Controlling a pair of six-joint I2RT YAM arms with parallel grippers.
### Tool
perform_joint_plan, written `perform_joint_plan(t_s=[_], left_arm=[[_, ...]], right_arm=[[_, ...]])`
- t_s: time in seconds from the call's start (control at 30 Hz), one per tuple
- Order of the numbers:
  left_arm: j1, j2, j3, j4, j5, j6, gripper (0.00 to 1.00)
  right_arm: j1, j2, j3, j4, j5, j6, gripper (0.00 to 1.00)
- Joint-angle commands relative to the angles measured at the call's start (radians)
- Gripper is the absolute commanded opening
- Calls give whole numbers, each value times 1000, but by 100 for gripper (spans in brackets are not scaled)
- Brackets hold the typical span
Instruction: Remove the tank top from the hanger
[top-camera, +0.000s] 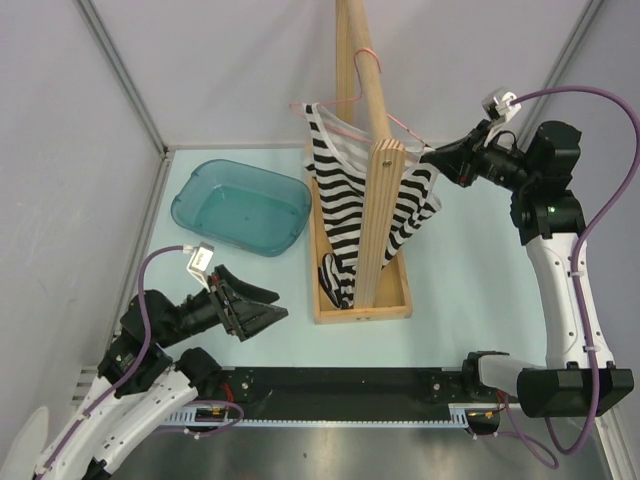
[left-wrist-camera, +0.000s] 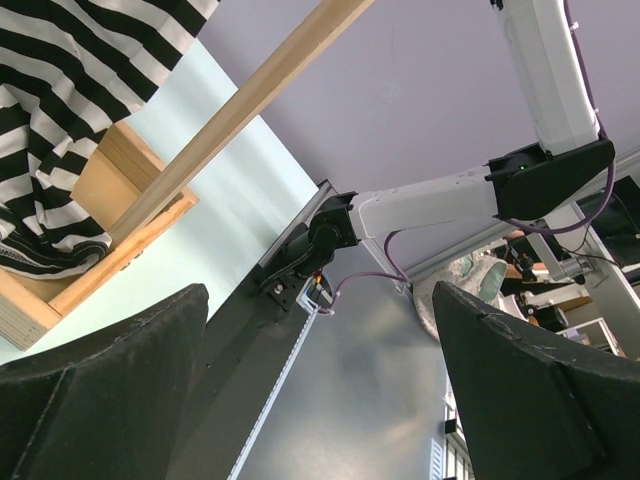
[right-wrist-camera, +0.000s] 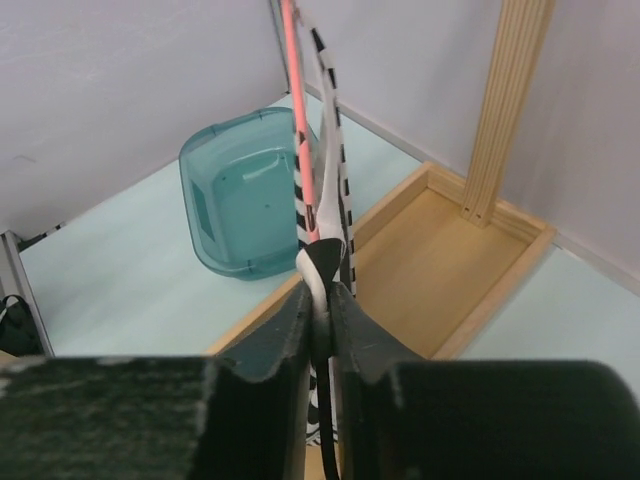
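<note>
The black-and-white striped tank top (top-camera: 345, 190) hangs on the pink wire hanger (top-camera: 352, 95), whose hook sits over the wooden rod (top-camera: 362, 60). Its hem droops into the wooden tray (top-camera: 392, 305). My right gripper (top-camera: 428, 157) is shut on the tank top's right edge by the hanger's end; in the right wrist view the fabric (right-wrist-camera: 322, 225) is pinched between the fingers (right-wrist-camera: 285, 335), with the hanger (right-wrist-camera: 300, 130) just above. My left gripper (top-camera: 268, 305) is open and empty, raised well above the table at the near left, away from the garment (left-wrist-camera: 60, 130).
A teal plastic bin (top-camera: 240, 205) stands left of the wooden stand. The stand's upright post (top-camera: 378, 215) rises from the tray in front of the garment. Walls close in on the left and right.
</note>
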Motion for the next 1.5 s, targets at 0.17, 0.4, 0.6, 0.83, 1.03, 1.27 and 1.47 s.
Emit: perform_joint_plan(t_s=[0.17,0.4,0.6,0.83,1.03,1.27,1.47], left_arm=[[2,14,60,14,16,10,99],[4,19,77,25,21,10,100],[4,48,80,38,19,3,99],[4,54,103,28,13,13,100],[4,95,190,-66,-53,69,99],[4,126,310,-266,-261,142,99],[4,262,376,-348,-377,133,96]], right_arm=[[3,-24,-40,142,-28,41,0],[14,-53,-37,280,-77,83,0],[60,-46,35,334,-54,156,0],[138,2,92,305,-28,126,0],[181,30,95,213,-10,144,0],[215,22,11,130,46,267,0],[189,-107,-190,118,141,336,0]])
